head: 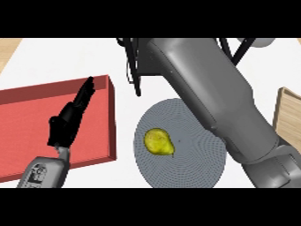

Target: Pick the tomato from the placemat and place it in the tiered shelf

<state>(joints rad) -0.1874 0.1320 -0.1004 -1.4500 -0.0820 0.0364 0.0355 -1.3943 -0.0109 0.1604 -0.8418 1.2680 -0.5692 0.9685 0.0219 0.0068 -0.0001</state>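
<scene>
On the round grey placemat [185, 163], left of its centre, lies a yellow, pear-shaped fruit [158, 141]; the object does not look like a tomato. Its long axis runs diagonally: the broad end points toward the upper left, the narrower end toward the lower right. Nothing touches the fruit.

The right forearm [218, 101] crosses the view from the lower right to the top centre and covers the placemat's upper right portion. The right hand is hidden beyond the forearm, so its fingers cannot be assessed.

The left hand [68, 123] shows edge-on above the red tray [22, 128] at the left. Its fingers [84, 95] are straight and pressed together, pointing up and to the right toward the tray's far corner; they hold nothing.

A dark frame of black bars [134, 66], probably the tiered shelf, stands at the top centre, largely hidden by the right forearm. A wooden board [296, 119] is cut off at the right edge. All items rest on the white table [61, 57].
</scene>
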